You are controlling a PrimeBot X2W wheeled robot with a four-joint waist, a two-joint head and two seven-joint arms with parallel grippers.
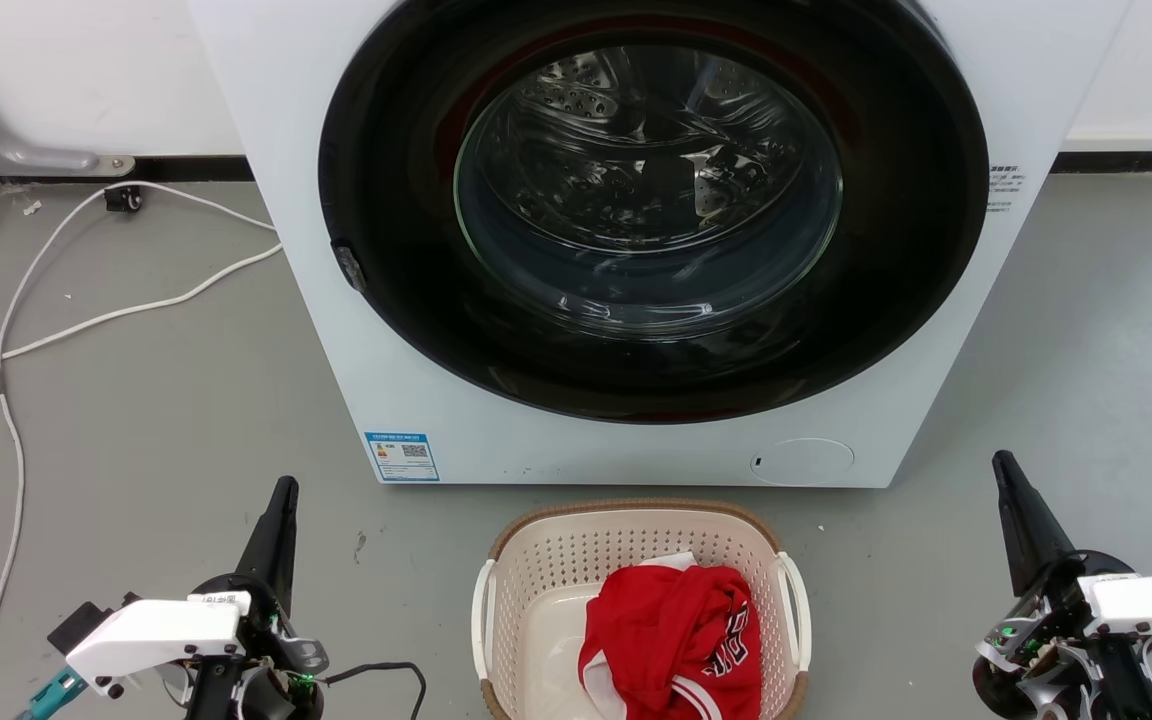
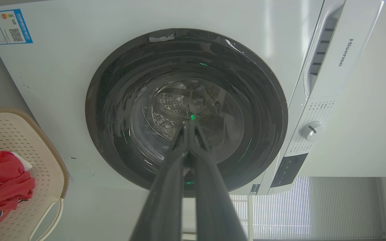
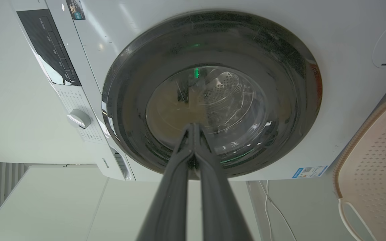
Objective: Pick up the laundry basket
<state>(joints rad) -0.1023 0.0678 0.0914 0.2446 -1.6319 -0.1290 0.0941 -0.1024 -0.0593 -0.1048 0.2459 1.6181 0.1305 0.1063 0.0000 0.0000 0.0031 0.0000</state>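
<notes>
The left gripper (image 1: 285,488) sits low to the left of the laundry basket (image 1: 636,506), well apart from it. Its two dark fingers (image 1: 271,545) are pressed together, pointing forward. The right gripper (image 1: 1003,460) mirrors it on the basket's right, tips likewise closed together.

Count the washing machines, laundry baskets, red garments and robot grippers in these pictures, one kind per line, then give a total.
Washing machine: 1
Laundry basket: 1
Red garment, lying in the basket: 1
Grippers: 2, the left gripper and the right gripper
Total: 5
</notes>
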